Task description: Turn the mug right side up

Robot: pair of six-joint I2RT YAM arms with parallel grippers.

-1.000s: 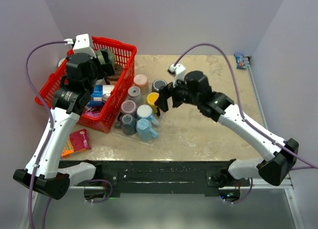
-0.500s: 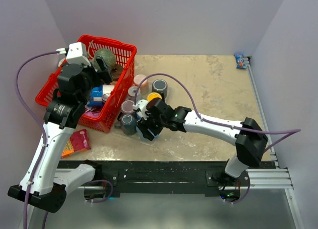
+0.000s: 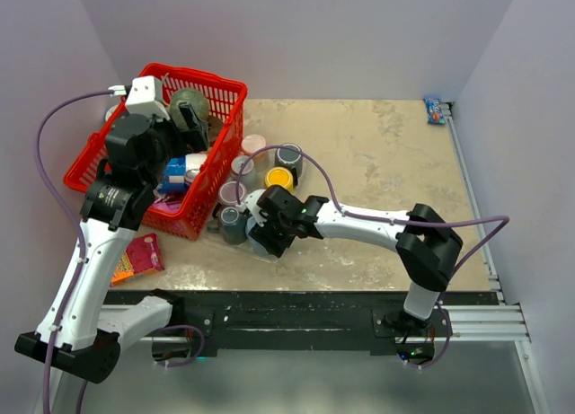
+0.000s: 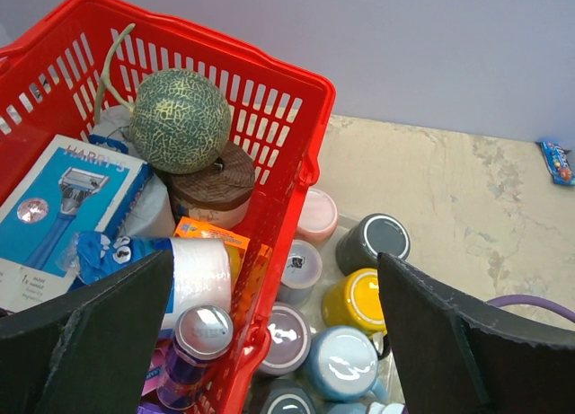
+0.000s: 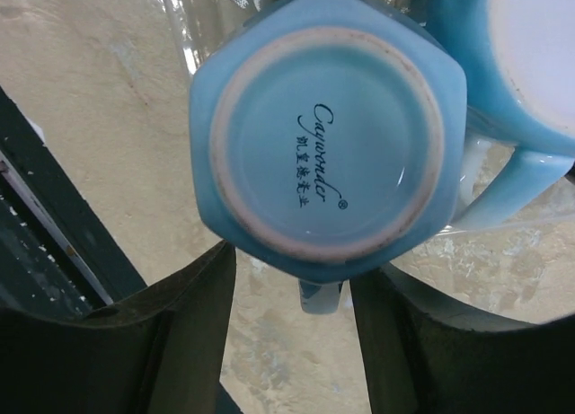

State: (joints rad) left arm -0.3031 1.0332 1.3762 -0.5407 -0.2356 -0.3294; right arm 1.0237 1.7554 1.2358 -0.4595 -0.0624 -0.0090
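Observation:
Several mugs stand upside down in a cluster beside the red basket point(image 3: 229, 118). A light-blue six-sided mug point(image 5: 323, 127) fills the right wrist view, base up, with its handle point(image 5: 319, 297) pointing towards the gripper. My right gripper point(image 5: 292, 284) is open, with one finger on each side of the handle and the mug's near wall. In the top view the right gripper point(image 3: 267, 227) sits over this mug point(image 3: 259, 244) at the cluster's front. My left gripper point(image 4: 274, 261) is open and empty, high above the basket's right wall point(image 4: 296, 162).
Around the mug are a second light-blue mug point(image 5: 530, 64), a yellow one point(image 4: 355, 299), a dark grey one point(image 4: 373, 242), a pink one point(image 4: 316, 215) and purple-topped ones. The basket holds a melon point(image 4: 178, 119), a razor box and bottles. A snack packet point(image 3: 137, 255) lies front left.
My right arm has swung left from the table's middle and come down over the light-blue mug at the front of the cluster. My left arm has shifted slightly above the basket.

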